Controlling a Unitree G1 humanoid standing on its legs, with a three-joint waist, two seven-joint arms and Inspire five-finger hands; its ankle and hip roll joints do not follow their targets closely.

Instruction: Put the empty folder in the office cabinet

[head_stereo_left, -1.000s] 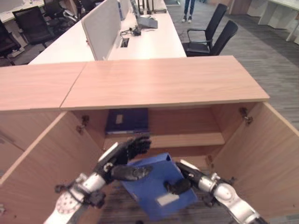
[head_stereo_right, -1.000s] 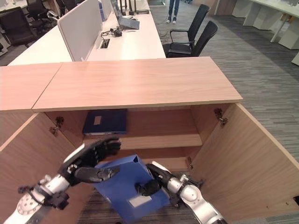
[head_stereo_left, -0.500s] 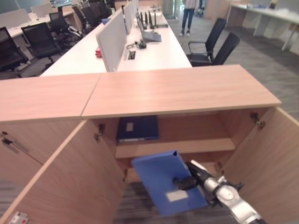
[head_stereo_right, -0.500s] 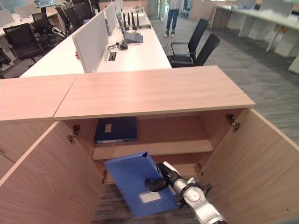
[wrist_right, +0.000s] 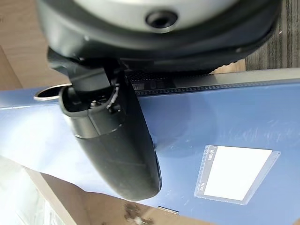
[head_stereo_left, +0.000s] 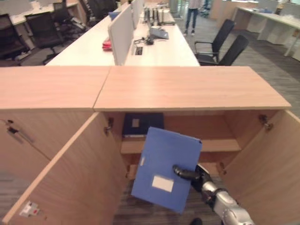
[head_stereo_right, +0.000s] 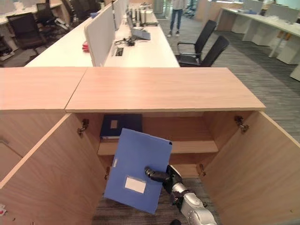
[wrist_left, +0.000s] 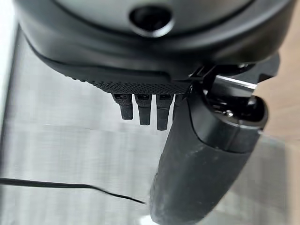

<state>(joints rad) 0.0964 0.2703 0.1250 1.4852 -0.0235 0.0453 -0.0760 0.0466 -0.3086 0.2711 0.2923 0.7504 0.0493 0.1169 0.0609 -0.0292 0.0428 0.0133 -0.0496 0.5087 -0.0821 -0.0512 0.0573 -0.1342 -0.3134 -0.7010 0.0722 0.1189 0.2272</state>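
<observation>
Flat blue plastic folder [head_stereo_left: 166, 169] gripped upright at lower centre.
Pinched by right hand [head_stereo_left: 191, 175] before open wooden cabinet [head_stereo_left: 187, 89]; left hand [wrist_left: 197, 154] relaxed, holding nothing.

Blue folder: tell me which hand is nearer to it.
Right. The right hand grips the blue folder, thumb pressed on its cover, in front of the open cabinet. The left hand hangs over the floor with nothing in it, away from the folder.
</observation>
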